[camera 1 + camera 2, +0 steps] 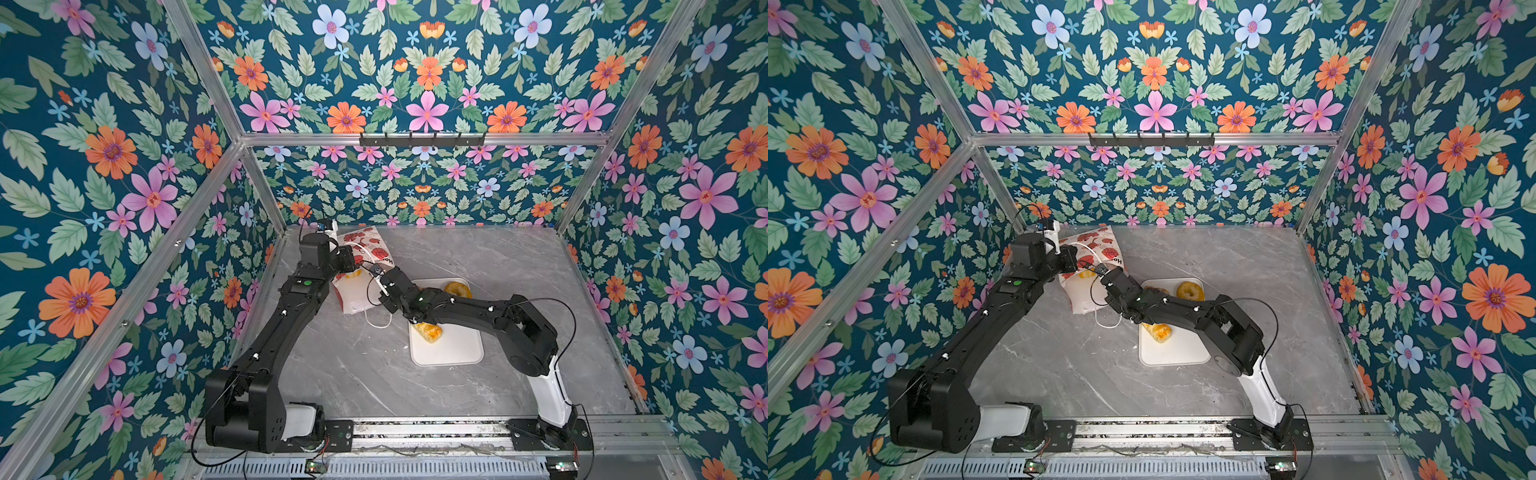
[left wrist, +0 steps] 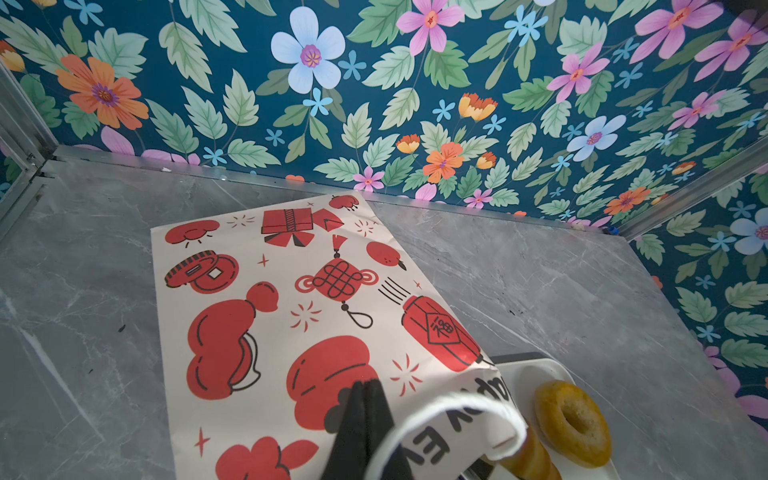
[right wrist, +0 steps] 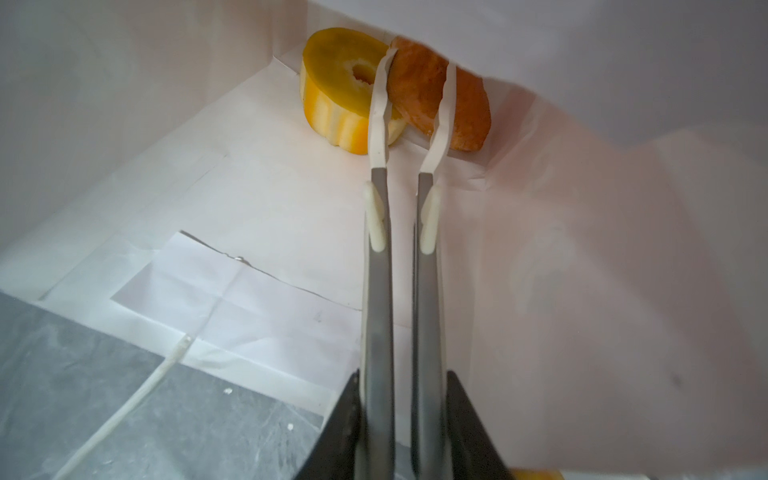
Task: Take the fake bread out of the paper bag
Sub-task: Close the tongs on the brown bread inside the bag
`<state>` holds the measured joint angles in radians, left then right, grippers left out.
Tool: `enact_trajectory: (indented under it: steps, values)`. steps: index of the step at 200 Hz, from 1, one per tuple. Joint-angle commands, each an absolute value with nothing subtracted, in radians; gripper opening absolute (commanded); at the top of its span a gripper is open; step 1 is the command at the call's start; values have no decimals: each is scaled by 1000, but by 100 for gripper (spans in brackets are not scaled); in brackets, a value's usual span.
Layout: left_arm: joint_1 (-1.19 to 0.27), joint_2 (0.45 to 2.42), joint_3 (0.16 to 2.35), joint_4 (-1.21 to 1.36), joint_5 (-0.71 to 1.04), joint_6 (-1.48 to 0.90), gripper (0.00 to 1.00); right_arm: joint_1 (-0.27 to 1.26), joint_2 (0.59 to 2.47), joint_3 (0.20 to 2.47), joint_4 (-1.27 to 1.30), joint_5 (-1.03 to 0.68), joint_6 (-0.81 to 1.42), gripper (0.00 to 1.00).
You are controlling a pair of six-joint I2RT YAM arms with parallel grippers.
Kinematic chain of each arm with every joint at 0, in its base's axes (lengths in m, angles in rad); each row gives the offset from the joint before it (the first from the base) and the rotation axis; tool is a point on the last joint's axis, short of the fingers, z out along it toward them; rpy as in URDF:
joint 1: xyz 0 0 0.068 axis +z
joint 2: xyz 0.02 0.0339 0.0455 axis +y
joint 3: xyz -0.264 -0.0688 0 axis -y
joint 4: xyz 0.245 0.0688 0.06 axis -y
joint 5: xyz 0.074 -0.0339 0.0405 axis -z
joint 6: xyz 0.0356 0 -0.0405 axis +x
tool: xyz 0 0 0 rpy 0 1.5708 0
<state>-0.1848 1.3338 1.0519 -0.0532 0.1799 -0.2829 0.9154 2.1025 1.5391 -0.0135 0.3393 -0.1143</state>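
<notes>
The paper bag point(image 1: 356, 300) point(image 1: 1084, 297) lies on its side at the back left, its red-printed face point(image 2: 270, 316) upward. My left gripper point(image 1: 352, 266) point(image 2: 365, 392) is shut on the bag's upper wall near the mouth, beside the white cord handle point(image 2: 457, 405). My right gripper point(image 1: 381, 283) point(image 3: 402, 376) is shut on metal tongs point(image 3: 378, 291) that reach deep into the bag. Their white tips point(image 3: 380, 104) straddle an orange-brown piece of fake bread point(image 3: 419, 91). A yellow ring-shaped bread point(image 3: 336, 83) rests beside it against the bag's bottom.
A flat white tray point(image 1: 457, 353) point(image 1: 1177, 353) lies right of the bag. It holds a ring bagel point(image 1: 457, 289) point(image 2: 573, 424) and a ridged croissant point(image 1: 428, 331) point(image 1: 1158, 332), with the right arm above them. A loose cord handle point(image 1: 378, 324) trails on the grey table.
</notes>
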Motion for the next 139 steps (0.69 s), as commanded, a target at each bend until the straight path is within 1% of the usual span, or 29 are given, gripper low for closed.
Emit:
enact_trajectory:
  steps: [1, 80, 139]
  values:
    - [-184, 1331, 1058, -43, 171, -276, 0, 915, 2079, 1521, 22, 327, -105, 13]
    - [-185, 1351, 1063, -24, 173, -285, 0, 918, 1874, 1292, 74, 221, -78, 0]
    - [-185, 1368, 1073, -17, 172, -289, 0, 958, 1738, 1175, 75, 179, -89, 0]
